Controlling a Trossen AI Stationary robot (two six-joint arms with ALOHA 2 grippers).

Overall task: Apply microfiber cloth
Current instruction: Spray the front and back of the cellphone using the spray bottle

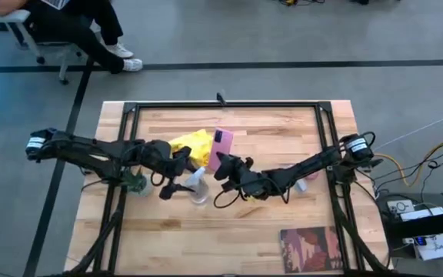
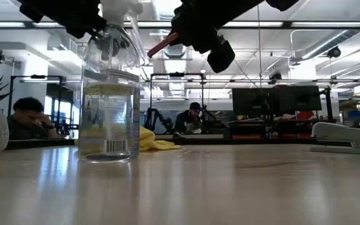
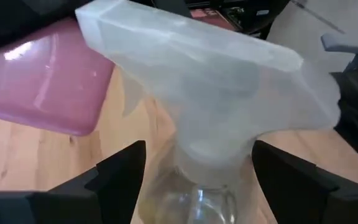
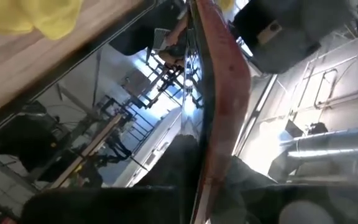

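The microfiber cloth (image 1: 193, 146), bright yellow and crumpled, is seen lying on the wooden counter (image 1: 168, 238), just beyond the left end effector (image 1: 177, 183) and beside the right end effector (image 1: 223, 171). In the low view the cloth (image 2: 153, 141) is seen flat on the counter behind the spray bottle. A corner of it (image 4: 33, 15) also shows in the right wrist view.

A pink-cased phone (image 1: 221, 146) is held tilted off the counter by the right end effector, whose fingers are closed on the phone's edge; the phone's dark glass (image 4: 135, 118) is seen reflecting the ceiling in the right wrist view. The phone lies just beside the cloth, at its side nearer the right arm.

The clear plastic spray bottle (image 1: 198, 187) stands upright on the counter, between the two end effectors. The left end effector is held spread wide, with its fingers (image 3: 114, 177) on either side of the bottle's neck (image 3: 194, 186) and apart from it; nothing is gripped. The white trigger head (image 3: 197, 81) is seen directly ahead of it.

A small potted plant (image 1: 135, 183) stands under the left arm. A dark red book (image 1: 311, 248) lies near the counter's edge, well apart from the right end effector. A seated person (image 1: 75, 27) is seen beyond the counter.
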